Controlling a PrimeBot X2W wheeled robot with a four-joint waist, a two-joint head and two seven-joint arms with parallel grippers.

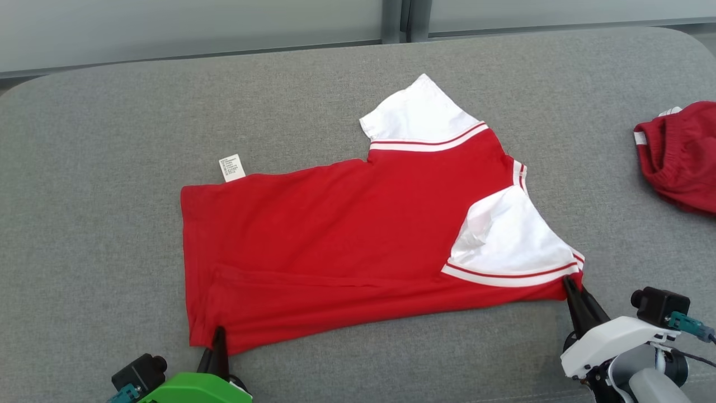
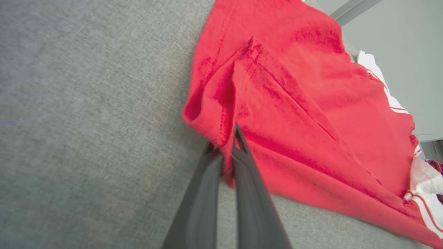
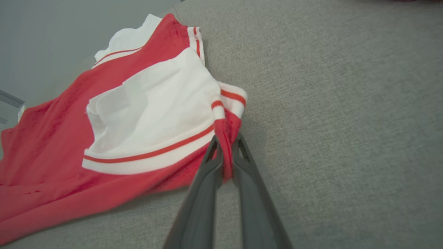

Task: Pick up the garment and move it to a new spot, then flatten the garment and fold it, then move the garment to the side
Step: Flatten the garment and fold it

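Pinching the near edge at both ends, each gripper is closed on cloth. The left gripper (image 2: 226, 145) has its dark fingers pressed together on a bunched fold at the hem corner of the garment (image 1: 347, 235), with a strip of red fabric squeezed between them. The right gripper (image 3: 226, 143) is clamped on the red corner just below the striped band of the near sleeve (image 1: 512, 235), and that corner is gathered into a small ridge between its fingers.

The garment is a bright red short-sleeved shirt with white sleeves, each bordered by white and red stripes. It lies mostly flat, with a long crease running parallel to the near edge and some crumpling in the near sleeve. The far sleeve (image 1: 417, 112) sticks out toward the back of the cushion. A white care label (image 1: 232, 168) pokes out from the far edge near the hem.

Its long axis runs across the head view: hem toward the robot's left, shoulders and sleeves toward its right. It rests about mid-way across the grey cushion (image 1: 112, 140), close to the front. A second, darker red garment (image 1: 679, 157) lies well apart at the far right.
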